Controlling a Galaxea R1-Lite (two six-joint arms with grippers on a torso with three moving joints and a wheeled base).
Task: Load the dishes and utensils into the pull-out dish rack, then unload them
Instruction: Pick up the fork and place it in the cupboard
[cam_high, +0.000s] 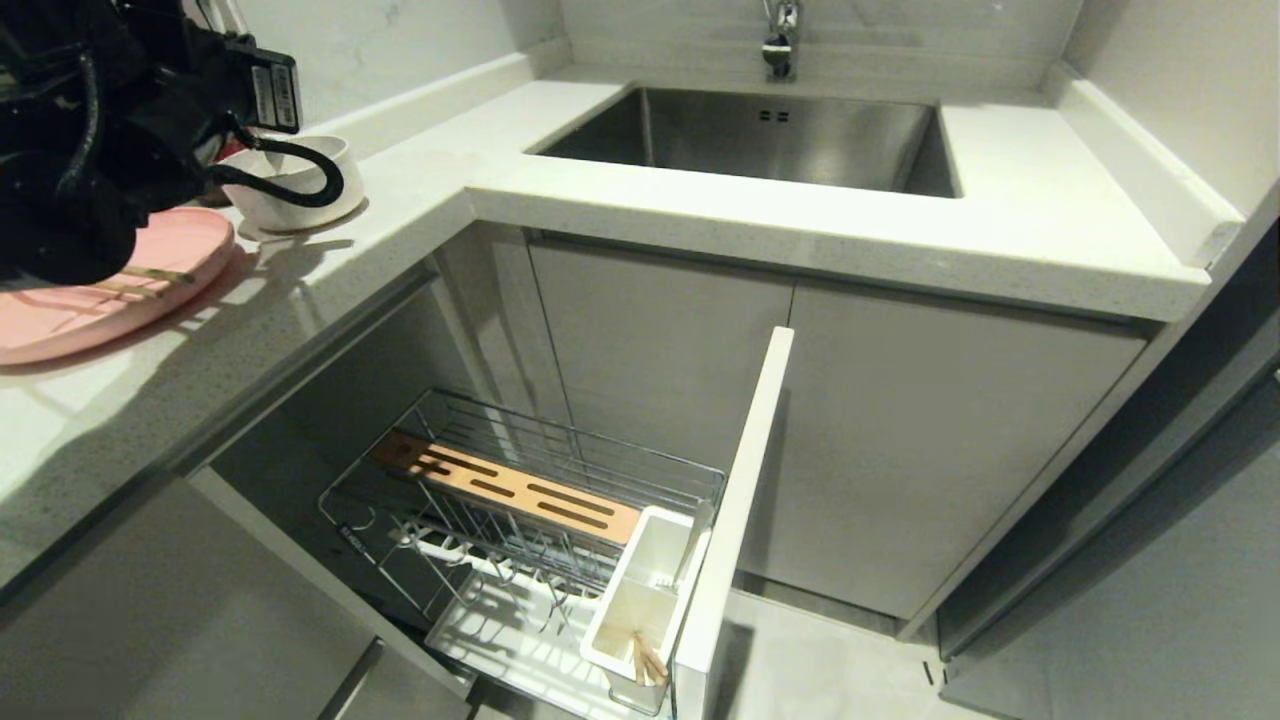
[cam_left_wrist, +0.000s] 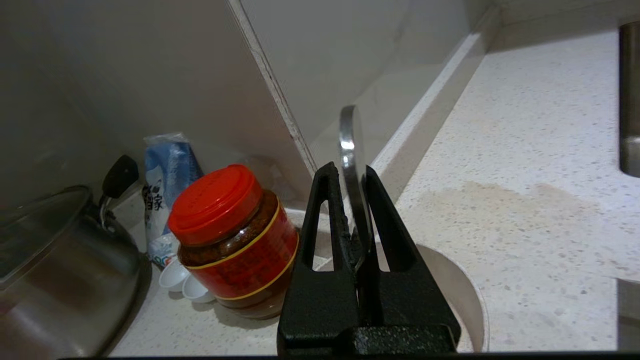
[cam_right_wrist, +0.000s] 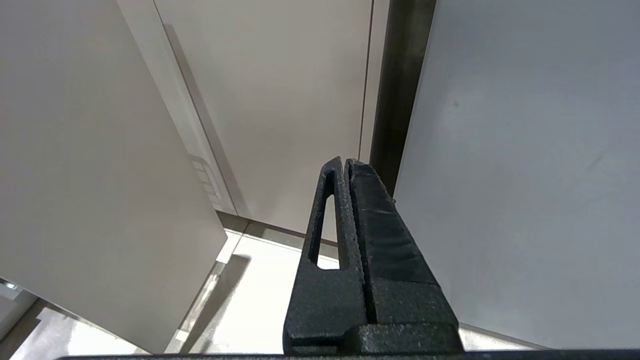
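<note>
Already, in the head view, the pull-out dish rack (cam_high: 520, 500) is seen drawn out beneath the counter (cam_high: 420, 210), and only a pair of chopsticks (cam_high: 648, 660) is seen in its white cutlery box (cam_high: 640, 600); the pink plate (cam_high: 90, 290), with what may be more chopsticks across it, and the cream bowl (cam_high: 300, 180) sit on the counter, so loading is judged barely begun and unloading untouched. Much of the plate and part of the bowl are covered by the left arm, and the gripper itself is lost in that dark mass. From the left wrist view, the left gripper (cam_left_wrist: 356, 185) is shown clamped on a slim metal utensil handle (cam_left_wrist: 350, 150) above the bowl's rim (cam_left_wrist: 465, 290) — its working end is hidden between the jaws, so fork or spoon cannot be told. Beside it a red-lidded jar (cam_left_wrist: 230, 235) and a steel pot (cam_left_wrist: 60, 270) are seen. From the right wrist view, the right gripper (cam_right_wrist: 347, 167) is shown pressed shut on nothing, parked by cabinet panels (cam_right_wrist: 100, 150).
</note>
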